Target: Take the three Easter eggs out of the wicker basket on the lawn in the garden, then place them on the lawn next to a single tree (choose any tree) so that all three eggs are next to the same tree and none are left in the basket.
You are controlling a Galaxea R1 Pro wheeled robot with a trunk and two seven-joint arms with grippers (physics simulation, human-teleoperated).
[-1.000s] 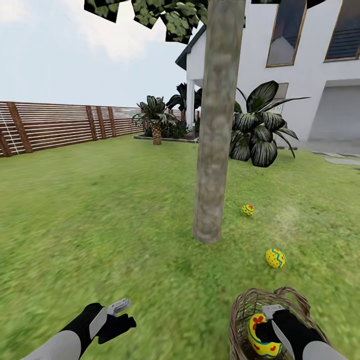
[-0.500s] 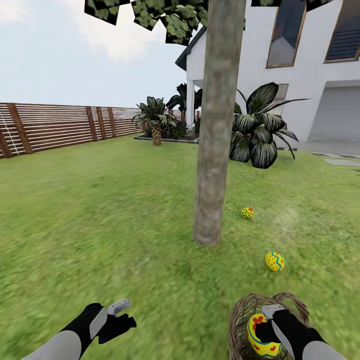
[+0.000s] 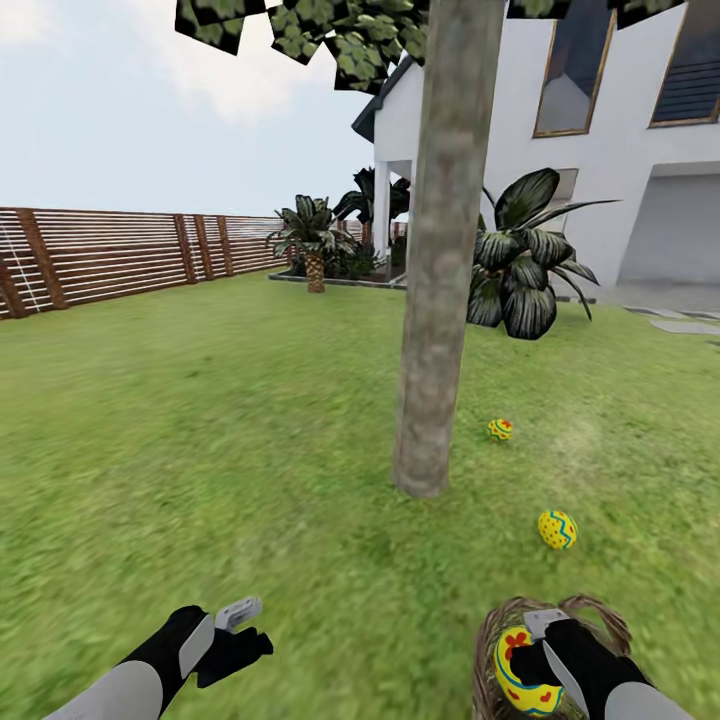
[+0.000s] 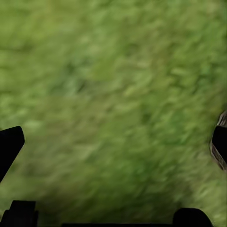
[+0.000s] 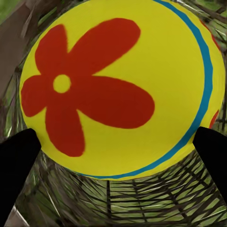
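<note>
Above woven wicker basket [image 3: 600, 625], right pincer [image 3: 535, 655] grips smooth egg [image 3: 522, 672].

Galaxea R1 Pro: two arms with grippers, rendered, seen over the lawn [image 3: 200, 420].

Left arm [image 3: 120, 690]: pale grey forearm shell, matt black wrist housing, light grey bracket plate; left gripper [image 3: 240, 625] with a short grey finger and black finger, the tips plain black blocks in the wrist view [image 4: 9, 146]. Right arm [image 3: 640, 705]: same grey shell and black wrist, with a slim pale grey strip along it; right gripper [image 3: 535, 640] black with a small grey-white plate on top.
</note>
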